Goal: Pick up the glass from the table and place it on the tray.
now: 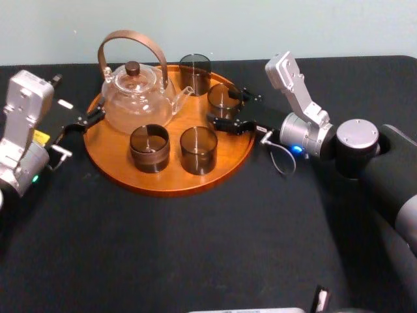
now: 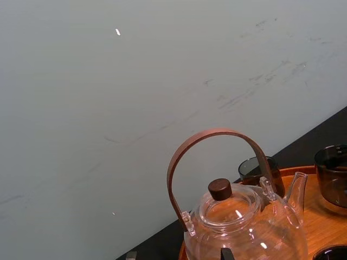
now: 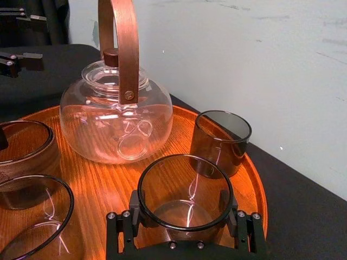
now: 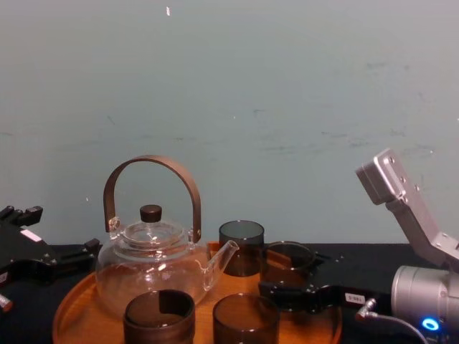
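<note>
The glass (image 1: 223,99) is a clear smoky tumbler standing at the right side of the round wooden tray (image 1: 169,186). My right gripper (image 1: 223,108) reaches in from the right, with one finger on each side of the glass. In the right wrist view the pads press against the walls of the glass (image 3: 184,187), whose base sits at tray level. The chest view shows the same glass (image 4: 287,259) at the tray's right side. At the tray's left edge, beside the teapot, my left gripper (image 1: 91,119) hangs open above the black table (image 1: 195,254).
A glass teapot (image 1: 137,98) with a brown handle stands on the tray's left half. Also on the tray are a glass at the back (image 1: 195,73), another at the front (image 1: 199,150) and a dark banded cup (image 1: 150,148).
</note>
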Controlling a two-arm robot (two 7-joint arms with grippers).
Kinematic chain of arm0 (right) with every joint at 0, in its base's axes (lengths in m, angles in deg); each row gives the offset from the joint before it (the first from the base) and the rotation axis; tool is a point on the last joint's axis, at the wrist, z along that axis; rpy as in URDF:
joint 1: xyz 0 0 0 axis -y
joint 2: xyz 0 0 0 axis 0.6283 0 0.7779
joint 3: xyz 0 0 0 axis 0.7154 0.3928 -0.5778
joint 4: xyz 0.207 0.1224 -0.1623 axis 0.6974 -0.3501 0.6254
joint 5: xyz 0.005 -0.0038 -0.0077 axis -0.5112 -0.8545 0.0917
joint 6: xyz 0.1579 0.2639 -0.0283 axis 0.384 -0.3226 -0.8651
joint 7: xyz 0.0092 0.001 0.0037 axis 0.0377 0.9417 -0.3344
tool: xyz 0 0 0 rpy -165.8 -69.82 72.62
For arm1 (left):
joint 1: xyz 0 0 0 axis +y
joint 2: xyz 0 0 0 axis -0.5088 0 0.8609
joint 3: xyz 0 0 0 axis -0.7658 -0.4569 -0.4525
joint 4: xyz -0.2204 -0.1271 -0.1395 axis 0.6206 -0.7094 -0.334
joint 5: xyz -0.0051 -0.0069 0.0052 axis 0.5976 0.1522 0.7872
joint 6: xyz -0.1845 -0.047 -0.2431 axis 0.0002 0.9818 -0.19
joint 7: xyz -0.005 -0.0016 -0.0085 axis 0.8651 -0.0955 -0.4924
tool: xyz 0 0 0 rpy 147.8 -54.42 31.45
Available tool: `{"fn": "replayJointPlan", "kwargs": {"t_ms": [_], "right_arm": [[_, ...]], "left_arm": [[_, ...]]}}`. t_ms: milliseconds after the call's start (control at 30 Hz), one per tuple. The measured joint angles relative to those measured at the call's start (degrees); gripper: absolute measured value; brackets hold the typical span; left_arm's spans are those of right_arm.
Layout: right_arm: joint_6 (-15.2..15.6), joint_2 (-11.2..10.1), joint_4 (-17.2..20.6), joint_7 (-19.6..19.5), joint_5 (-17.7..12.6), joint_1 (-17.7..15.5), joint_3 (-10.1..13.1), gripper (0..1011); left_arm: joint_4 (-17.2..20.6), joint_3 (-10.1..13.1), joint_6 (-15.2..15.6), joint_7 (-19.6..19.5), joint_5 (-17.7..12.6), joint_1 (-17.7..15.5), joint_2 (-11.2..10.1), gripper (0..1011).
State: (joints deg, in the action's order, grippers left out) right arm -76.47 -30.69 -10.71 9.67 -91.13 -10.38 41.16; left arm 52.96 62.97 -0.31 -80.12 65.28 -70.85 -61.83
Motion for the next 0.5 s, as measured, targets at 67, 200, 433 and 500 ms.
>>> {"fn": "replayJointPlan", "kwargs": {"t_ms": [67, 200, 433, 500], "right_arm": [[0.0, 0.0, 0.0, 0.0, -0.02, 0.0, -0.01, 920], [0.0, -0.01, 0.0, 0.0, -0.04, 0.0, -0.03, 998], [0.73, -0.35, 1.09, 0.01, -0.06, -0.58, 0.05, 1002], [1.8, -0.86, 2.88, 0.07, -0.2, -1.48, 0.27, 1002]], "left_arm": [[0.0, 0.0, 0.0, 0.0, 0.0, 0.0, 0.0, 1001], [0.0, 0.0, 0.0, 0.0, 0.0, 0.0, 0.0, 1001], [0.0, 0.0, 0.0, 0.0, 0.0, 0.0, 0.0, 1001], [0.0, 0.0, 0.0, 0.0, 0.0, 0.0, 0.0, 1001]]}}
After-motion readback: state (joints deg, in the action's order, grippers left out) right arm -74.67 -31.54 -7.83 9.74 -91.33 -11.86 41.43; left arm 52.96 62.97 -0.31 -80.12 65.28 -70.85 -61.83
